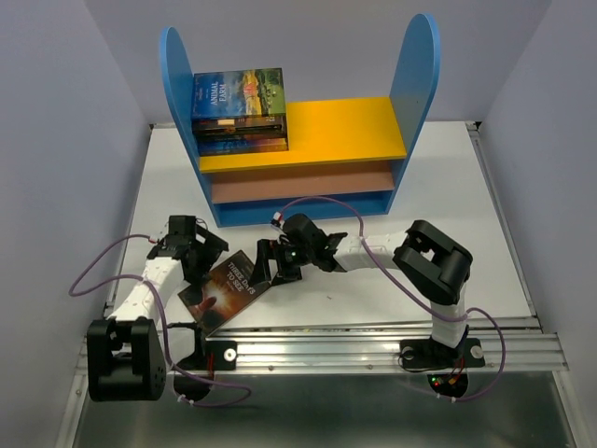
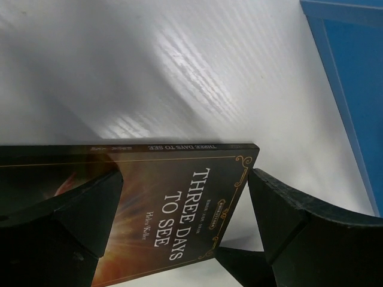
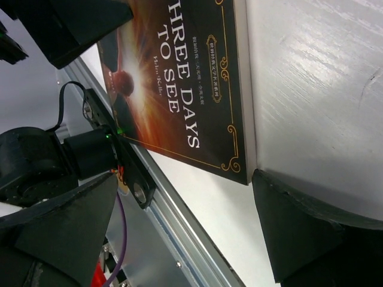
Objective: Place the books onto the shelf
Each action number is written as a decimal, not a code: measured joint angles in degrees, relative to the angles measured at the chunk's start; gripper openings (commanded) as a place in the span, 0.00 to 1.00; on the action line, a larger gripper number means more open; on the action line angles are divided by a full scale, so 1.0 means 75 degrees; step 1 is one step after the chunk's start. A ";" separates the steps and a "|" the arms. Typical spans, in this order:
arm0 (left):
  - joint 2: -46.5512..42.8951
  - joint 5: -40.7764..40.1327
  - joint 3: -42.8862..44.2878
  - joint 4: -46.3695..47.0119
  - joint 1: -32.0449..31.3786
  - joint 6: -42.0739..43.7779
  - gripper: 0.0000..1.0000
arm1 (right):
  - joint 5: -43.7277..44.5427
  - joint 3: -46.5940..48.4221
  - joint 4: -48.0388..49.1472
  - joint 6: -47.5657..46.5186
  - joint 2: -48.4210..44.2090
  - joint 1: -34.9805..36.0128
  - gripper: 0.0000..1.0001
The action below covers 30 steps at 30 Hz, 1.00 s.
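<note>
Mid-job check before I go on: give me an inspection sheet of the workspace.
Surface: white table, no spills seen.
Job's things: shelf at the far side; stack of books on its yellow top board against the left panel, Animal Farm on top; Three Days to See flat on the table by the arms.
Clutter: nothing seen.
Grippers: left gripper and right gripper both open over the loose book, fingers not clamped.
Cables: purple cables loop off both arms; one arcs before the shelf base.
Surroundings: pale walls; metal rail at the near edge.
</note>
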 measured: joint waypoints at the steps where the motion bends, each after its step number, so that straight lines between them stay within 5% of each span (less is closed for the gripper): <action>1: 0.0134 0.0000 0.0052 0.0087 -0.0087 0.0000 0.99 | -0.0035 0.0015 0.0000 0.0015 0.0047 0.0000 1.00; 20: 0.0437 -0.0221 0.0108 0.0833 -0.0554 -0.0353 0.99 | -0.1172 0.0058 0.1064 0.0662 0.0137 0.0009 0.98; 25: 0.0361 -0.0248 0.0076 0.0863 -0.0571 -0.0388 0.99 | -0.1320 0.0119 0.1571 0.0970 0.0152 0.0009 0.66; 30: 0.0221 -0.0256 -0.0026 0.0938 -0.0571 -0.0443 0.99 | -0.1014 0.0557 0.1029 0.0979 0.0490 0.0015 0.47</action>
